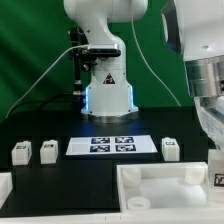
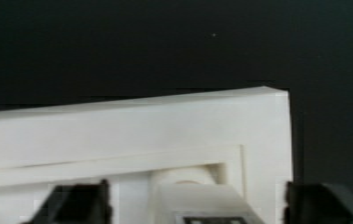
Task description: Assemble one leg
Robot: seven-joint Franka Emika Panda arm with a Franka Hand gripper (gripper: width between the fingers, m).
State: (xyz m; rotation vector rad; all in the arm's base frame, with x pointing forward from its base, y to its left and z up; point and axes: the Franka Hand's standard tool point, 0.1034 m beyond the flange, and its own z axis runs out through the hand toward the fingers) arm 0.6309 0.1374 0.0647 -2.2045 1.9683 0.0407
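A white square tabletop [image 1: 165, 186] lies upside down at the front of the table, its raised rim up. In the wrist view its corner [image 2: 137, 125] fills the lower half. A white leg [image 2: 199, 196] with a marker tag sits inside that corner; in the exterior view part of its white body shows with the tag at the right edge. My gripper [image 2: 199, 208] hangs over this leg with the dark fingers [image 2: 75, 205] wide apart on either side, with gaps to the leg. Three more short white legs rest on the table: two on the exterior view's left [image 1: 20, 152] [image 1: 47, 150] and one on its right [image 1: 170, 148].
The marker board [image 1: 110, 145] lies flat in the middle in front of the robot base [image 1: 108, 85]. My arm [image 1: 208, 100] comes down along the exterior view's right edge. Another white part [image 1: 5, 190] shows at the front left edge. A green curtain forms the backdrop.
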